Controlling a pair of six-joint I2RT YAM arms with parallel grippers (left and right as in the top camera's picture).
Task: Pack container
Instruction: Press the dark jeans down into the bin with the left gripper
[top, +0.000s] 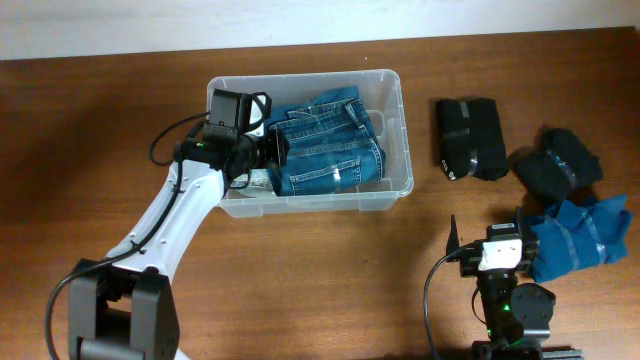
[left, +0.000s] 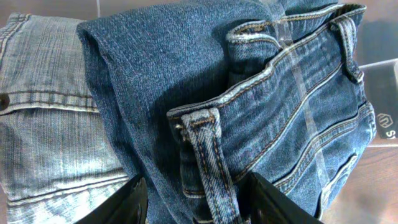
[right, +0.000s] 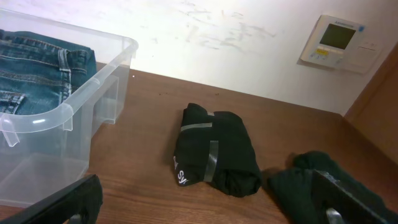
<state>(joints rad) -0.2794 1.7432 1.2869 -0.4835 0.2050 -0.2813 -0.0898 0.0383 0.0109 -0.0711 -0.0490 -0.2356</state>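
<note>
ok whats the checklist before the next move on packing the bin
1. Jeans inside the container: ok, they lie across its middle.
2. Left end effector grip: cannot tell; its fingers straddle a denim fold, but clamping is unclear.
3. Right end effector free: ok, open, nothing between its fingers.
4. Everything packed: not ok; a black bundle, a second black bundle and a blue bundle lie on the table.
5. Room left in the container: cannot tell, the left arm hides its left part.
</note>
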